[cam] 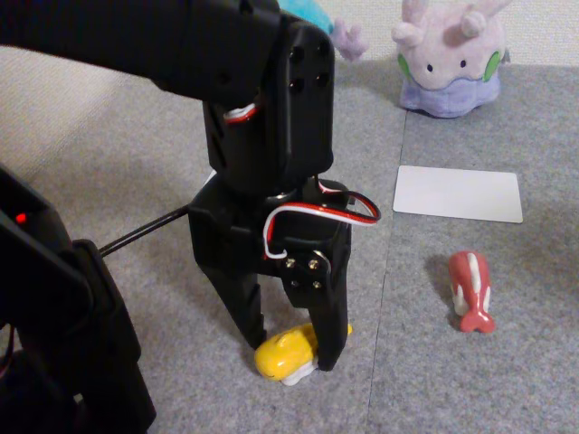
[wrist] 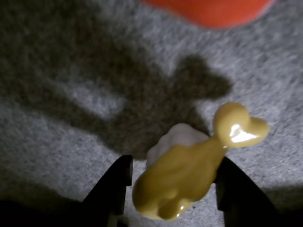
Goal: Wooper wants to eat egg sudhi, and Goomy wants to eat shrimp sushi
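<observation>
There were two plush toys: one Goomy point(cam: 450, 63) and one Wooper point(cam: 317, 18), partly hidden. Three sushi toys showed: one egg sushi point(cam: 285, 353), one red-and-white sushi point(cam: 471, 291), one blurred orange sushi point(wrist: 208, 10). One white card point(cam: 458, 193).

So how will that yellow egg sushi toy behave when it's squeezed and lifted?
The egg sushi looks glossy, so it may slip between the tool's fingers. It seems rigid and small, probably light. Its rounded body could twist or pop out if gripped off-centre.

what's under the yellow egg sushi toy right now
Grey carpet lies under the egg sushi, whose white rice base shows beneath the yellow. The black fingers straddle it; actual floor contact is hidden.
</observation>
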You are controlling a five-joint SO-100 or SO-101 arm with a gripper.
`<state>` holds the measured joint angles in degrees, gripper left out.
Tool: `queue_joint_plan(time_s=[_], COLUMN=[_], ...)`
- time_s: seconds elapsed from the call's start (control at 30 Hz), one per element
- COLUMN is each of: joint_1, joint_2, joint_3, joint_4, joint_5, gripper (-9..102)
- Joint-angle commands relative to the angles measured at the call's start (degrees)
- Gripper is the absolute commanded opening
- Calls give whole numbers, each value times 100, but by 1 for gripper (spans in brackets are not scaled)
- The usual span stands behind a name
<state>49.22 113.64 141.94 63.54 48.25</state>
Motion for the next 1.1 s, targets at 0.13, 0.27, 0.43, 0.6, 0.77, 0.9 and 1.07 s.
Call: queue_joint_plan(time_s=[0.13,0.27,0.43,0.6,0.77,0.9,1.07], joint_1=[-9,-9,-9,-97,-167,-598,-1143], joint_2=[97,97,97,97,185,193,501], joint_3=[0,0,0,0,-88,-88,-158], joint_4=[-97,-132,-132,-97,-18,105,167], joint_5=[44,44,105,114,229,492,1011], gripper=[14,13,6,6,6,6,6])
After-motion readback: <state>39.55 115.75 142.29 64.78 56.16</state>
